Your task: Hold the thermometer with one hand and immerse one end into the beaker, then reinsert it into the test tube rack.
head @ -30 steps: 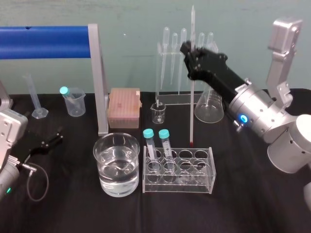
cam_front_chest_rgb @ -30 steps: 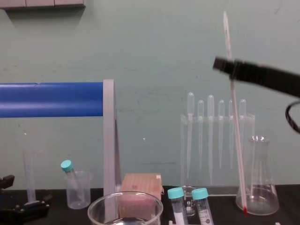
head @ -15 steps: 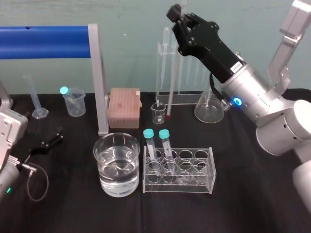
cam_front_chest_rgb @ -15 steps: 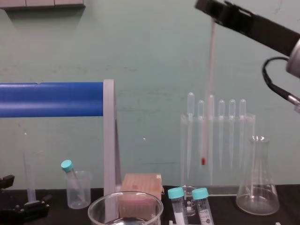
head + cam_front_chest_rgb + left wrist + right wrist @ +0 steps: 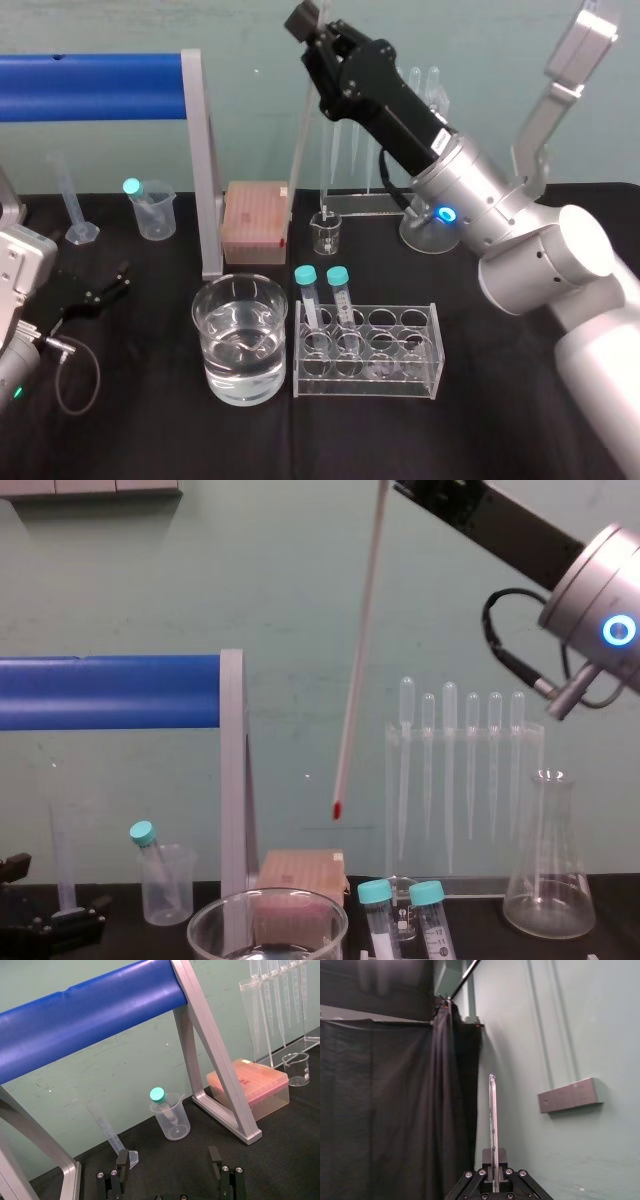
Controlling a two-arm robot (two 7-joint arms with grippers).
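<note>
Closest to me, the left pincer (image 5: 168, 1160) sits parked low at the table's (image 5: 150, 430) left edge, fingers spread wide and holding nothing. The beaker (image 5: 206, 330) stands part full of water at the front, the test tube rack (image 5: 431, 350) just beside it on the right.

A second ago the thermometer's (image 5: 360, 645) red tip hung just over the rack's far holes. Since then I've seen it climb and swing left. In the chest view it now hangs high, above and behind the beaker's rim, with the rod tilted so its top leans right. The right pincer (image 5: 318, 28) is closed tight on the upper stem, high against the back wall.

So I judge the rod clear of the rack, with the dip itself not yet begun.
</note>
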